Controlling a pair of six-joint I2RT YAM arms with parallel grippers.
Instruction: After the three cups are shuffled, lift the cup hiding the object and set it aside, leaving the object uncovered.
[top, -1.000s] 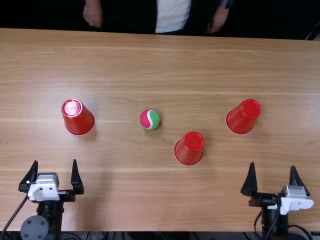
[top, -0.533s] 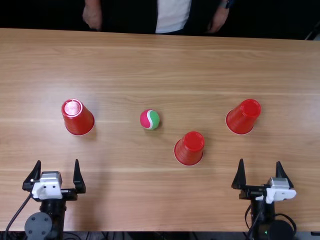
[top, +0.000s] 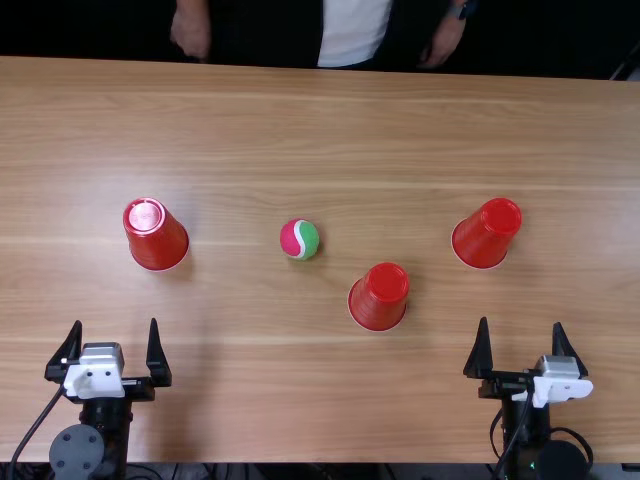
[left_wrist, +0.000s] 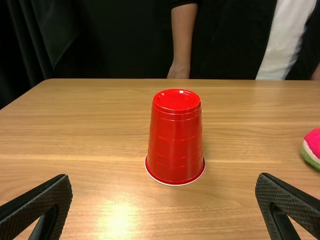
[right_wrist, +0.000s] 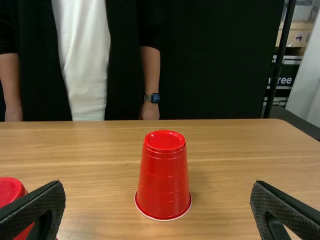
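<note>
While the left claw (top: 114, 330) gapes wide in front of a red cup (top: 155, 236), the right claw (top: 520, 328) is wide too. Pink-green ball (top: 299, 239) lies uncovered ahead, between them.

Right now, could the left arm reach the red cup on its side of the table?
Probably yes. The left cup stands upside down almost straight ahead of the left gripper, whose fingers are spread open, and nothing stands between them. The ball sits well off to the side.

left cup (top: 155, 234) far left | ball (top: 299, 239) centre | middle cup (top: 379, 296) right-front of ball | right cup (top: 486, 233) far right
</note>
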